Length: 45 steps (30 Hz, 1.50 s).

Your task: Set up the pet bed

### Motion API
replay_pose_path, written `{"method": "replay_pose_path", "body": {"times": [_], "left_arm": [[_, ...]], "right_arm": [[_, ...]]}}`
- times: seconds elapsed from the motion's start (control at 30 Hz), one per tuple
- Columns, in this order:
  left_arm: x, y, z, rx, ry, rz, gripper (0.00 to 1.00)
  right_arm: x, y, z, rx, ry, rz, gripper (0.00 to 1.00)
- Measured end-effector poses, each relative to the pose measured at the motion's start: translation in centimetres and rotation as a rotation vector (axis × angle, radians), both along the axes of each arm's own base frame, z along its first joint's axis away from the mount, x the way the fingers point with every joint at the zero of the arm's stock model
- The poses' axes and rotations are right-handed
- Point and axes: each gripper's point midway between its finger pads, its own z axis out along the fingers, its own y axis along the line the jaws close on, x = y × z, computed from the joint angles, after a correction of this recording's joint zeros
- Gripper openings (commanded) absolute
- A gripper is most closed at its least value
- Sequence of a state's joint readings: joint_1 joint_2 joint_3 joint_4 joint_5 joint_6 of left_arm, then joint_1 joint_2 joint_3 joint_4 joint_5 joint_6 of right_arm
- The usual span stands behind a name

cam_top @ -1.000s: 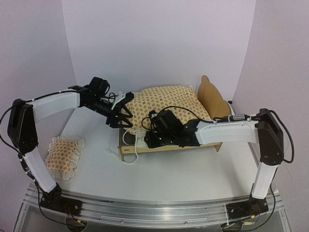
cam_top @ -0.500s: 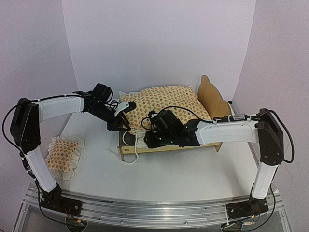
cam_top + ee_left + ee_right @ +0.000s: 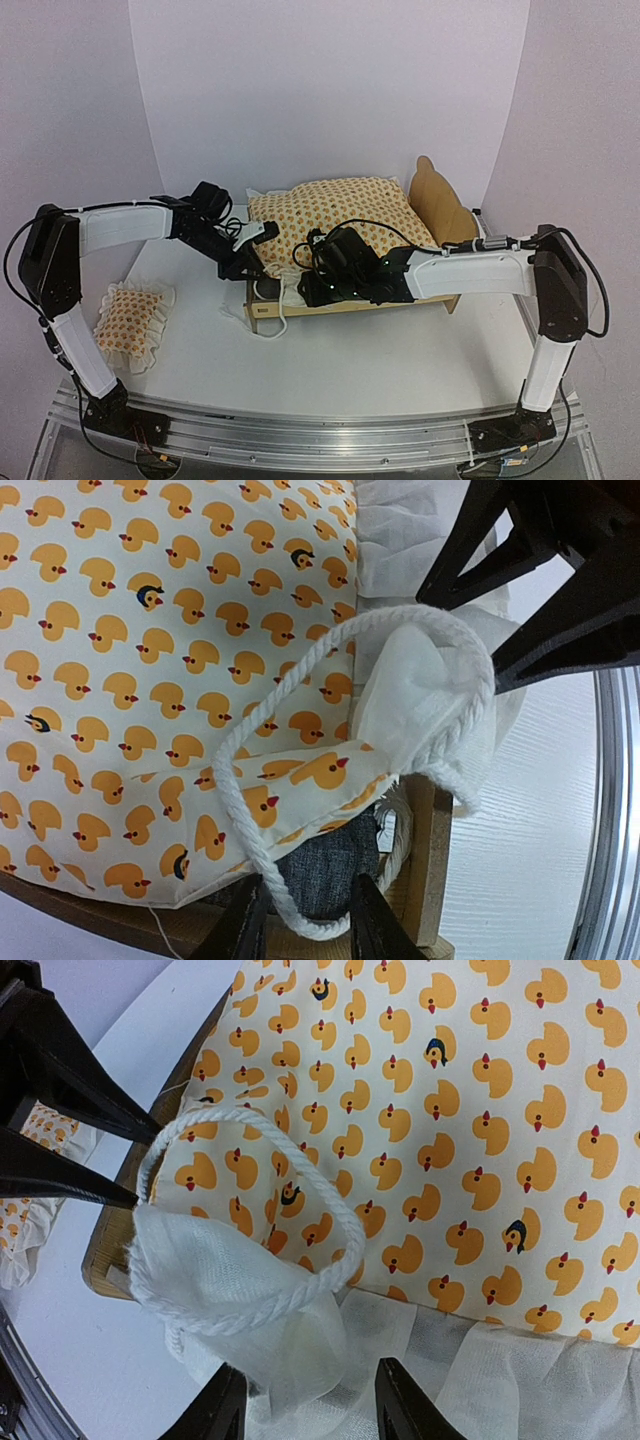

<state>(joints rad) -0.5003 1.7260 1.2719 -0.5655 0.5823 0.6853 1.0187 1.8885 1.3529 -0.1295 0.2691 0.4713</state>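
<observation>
L gripper has dropped onto cream duck-print cushion's white rope tie, jaws narrowing.
Grip unclear; R gripper is part open over white ruffle at plywood pet bed's 9 o'clock end, so cushion prob. not seated yet.

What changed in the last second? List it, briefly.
The left pincer dropped toward the pet bed's foot corner and narrowed, its fingers now straddling the cushion's white rope tie. Unchanged: right pincer part open at the cushion ruffle, small pillow on the table.
</observation>
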Motion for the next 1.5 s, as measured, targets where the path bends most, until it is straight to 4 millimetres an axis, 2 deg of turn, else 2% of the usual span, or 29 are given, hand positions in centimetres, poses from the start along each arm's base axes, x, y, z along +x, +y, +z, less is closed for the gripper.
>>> {"method": "replay_pose_path", "body": {"times": [0.17,0.3,0.53,0.67,0.77,0.83,0.97,1.13,1.37,1.5], "left_arm": [[-0.4,0.4,-1.0,0.02,0.01,-0.005,0.11],[-0.2,0.3,-0.9,0.016,-0.005,-0.007,0.0],[0.1,0.3,-1.1,0.017,-0.026,-0.005,0.0],[0.0,0.5,-1.4,0.03,-0.035,-0.017,0.19],[-0.3,0.7,-1.6,0.044,-0.036,-0.032,0.2],[-0.3,0.8,-1.7,0.051,-0.042,-0.038,0.19],[-0.2,0.8,-1.8,0.056,-0.053,-0.044,0.1],[0.1,0.8,-2.1,0.074,-0.071,-0.043,0.14],[0.9,0.6,-2.4,0.085,-0.108,-0.035,0.14],[1.3,0.5,-2.5,0.091,-0.129,-0.027,0.0]], "right_arm": [[0.0,0.0,0.0,0.0,0.0,0.0,0.44],[0.0,0.0,0.0,0.0,0.0,0.0,0.44],[0.0,0.0,0.0,0.0,0.0,0.0,0.43],[0.0,0.0,0.0,0.0,0.0,-0.001,0.43],[0.0,0.0,0.0,0.001,0.0,-0.001,0.44],[0.0,0.0,0.0,0.001,0.0,0.0,0.43],[0.0,0.0,0.0,0.002,0.001,0.002,0.43],[-0.1,0.1,0.0,0.003,0.003,0.004,0.43],[-0.1,0.1,0.0,0.005,0.003,0.006,0.43],[-0.1,0.2,0.1,0.01,0.004,0.01,0.43]]}}
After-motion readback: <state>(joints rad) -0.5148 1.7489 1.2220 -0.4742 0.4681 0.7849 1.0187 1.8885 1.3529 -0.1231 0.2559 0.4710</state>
